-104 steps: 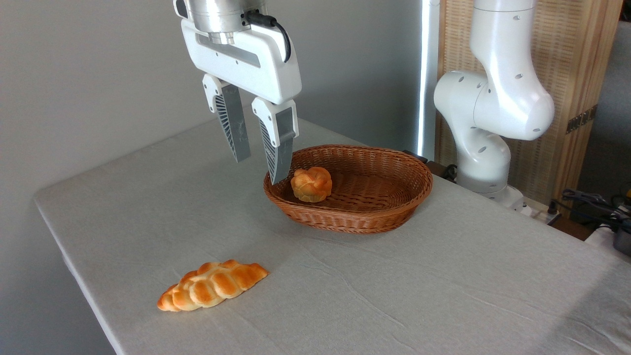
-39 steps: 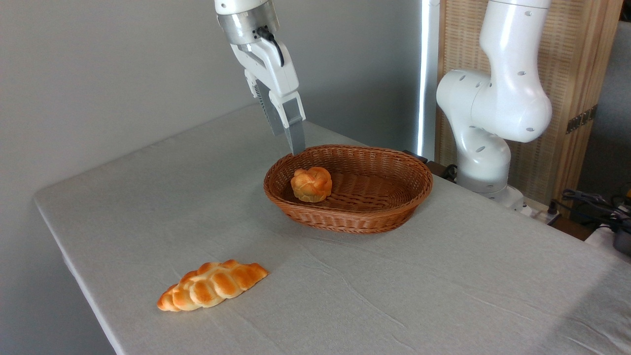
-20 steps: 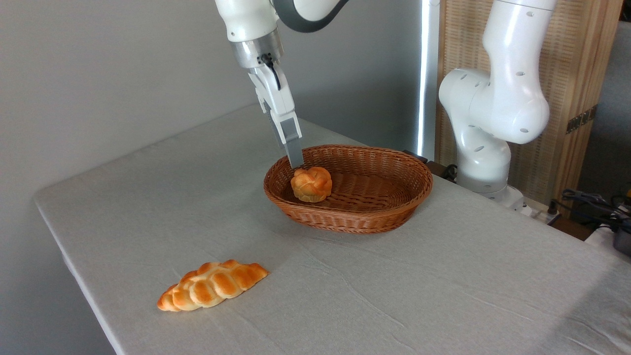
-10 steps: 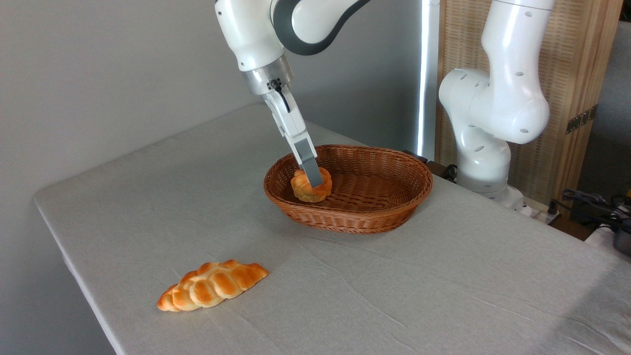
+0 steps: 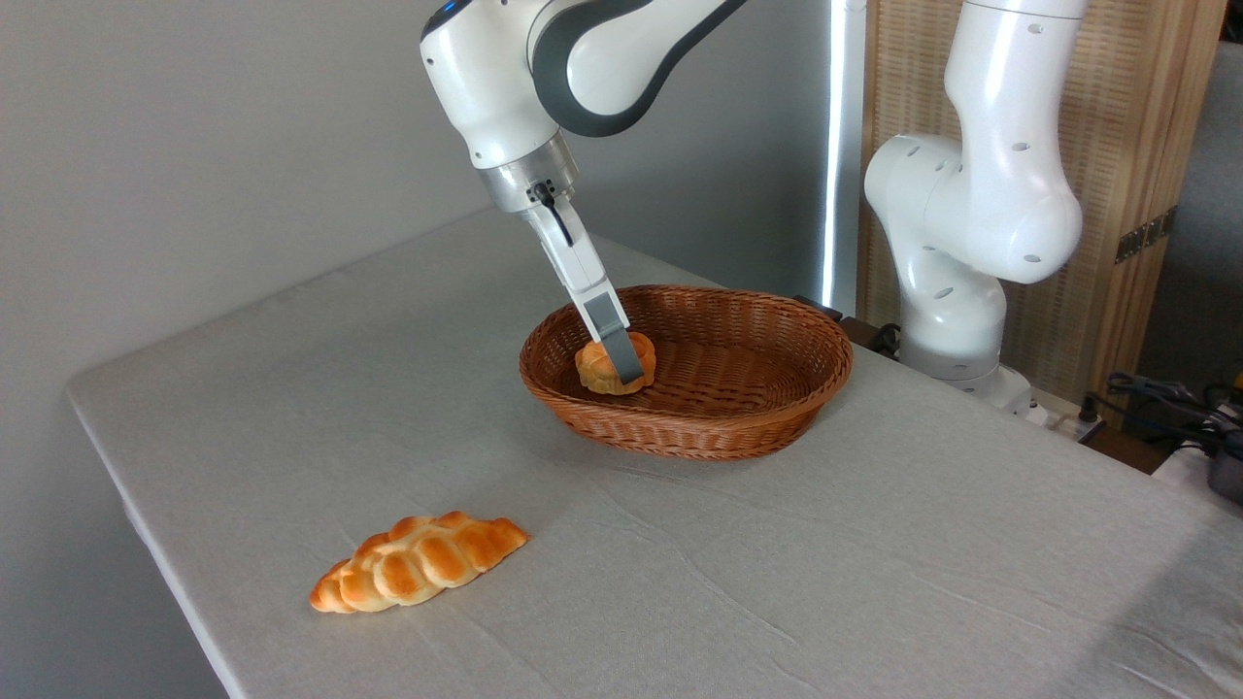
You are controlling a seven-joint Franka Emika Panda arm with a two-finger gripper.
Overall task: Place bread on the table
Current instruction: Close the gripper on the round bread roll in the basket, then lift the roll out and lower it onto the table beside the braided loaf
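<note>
Golden-orange bread [image 5: 594, 369] — brown woven basket [image 5: 738, 408]

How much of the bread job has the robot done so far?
Nothing is finished yet. The bread sits inside the wicker basket, not on the table. Right now the gripper is down at the bun, one finger across its front; whether it has closed isn't visible. Left to do: lift the bun out and set it on the cloth. A braided loaf already lies there.

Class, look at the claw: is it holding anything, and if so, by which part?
It cannot be told. The claw is down at the bun in the basket, one finger across its front, but closure isn't visible.
</note>
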